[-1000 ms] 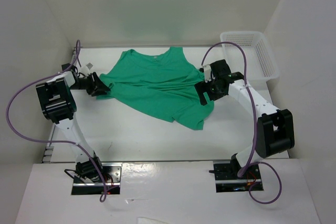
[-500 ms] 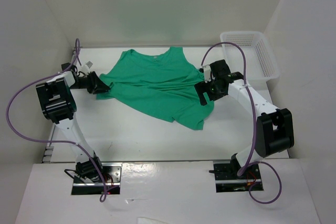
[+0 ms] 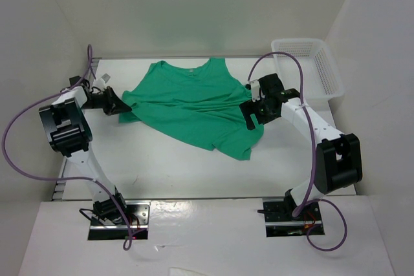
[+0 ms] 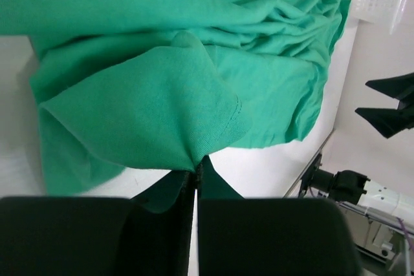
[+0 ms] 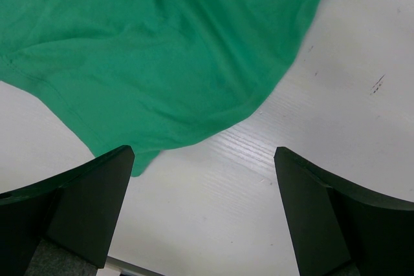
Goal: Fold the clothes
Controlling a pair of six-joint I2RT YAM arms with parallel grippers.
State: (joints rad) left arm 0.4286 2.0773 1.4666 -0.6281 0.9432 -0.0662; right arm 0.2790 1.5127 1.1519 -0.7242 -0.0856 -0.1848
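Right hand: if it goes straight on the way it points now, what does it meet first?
Probably the bare table, right beside the hem of the green T-shirt. The open right hand frames both, and depth is unclear, so one finger might touch cloth first.

1 white mesh basket (image 3: 309, 66) at the far right corner of the white table (image 3: 168, 159), beside the right wall. 3 short dark scuffs (image 5: 377, 84) on the table's surface.

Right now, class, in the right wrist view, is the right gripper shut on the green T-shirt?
No: the right gripper is wide open, its fingers apart over bare table at the T-shirt's edge.
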